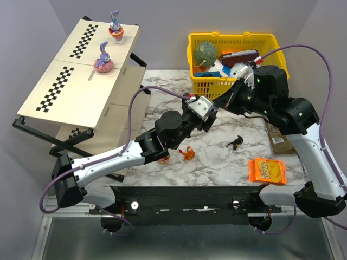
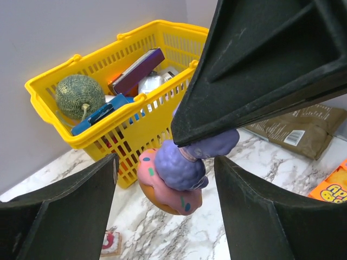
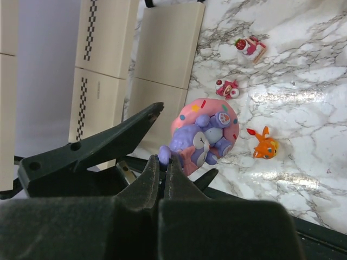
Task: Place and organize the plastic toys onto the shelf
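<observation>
Above mid-table, toward twelve o'clock by the basket [image 1: 233,37], my right gripper [image 3: 162,160] is pinching the rabbit [image 2: 181,165] by one ear, jaws closed tight on it. My left gripper [image 2: 165,158] is bracketing it wide open, fingers [image 2: 76,206] clear at three and nine o'clock. I am judging it light, hard and glossy, so slippery; I am favouring the doughnut's [image 2: 162,196] broad sides.
</observation>
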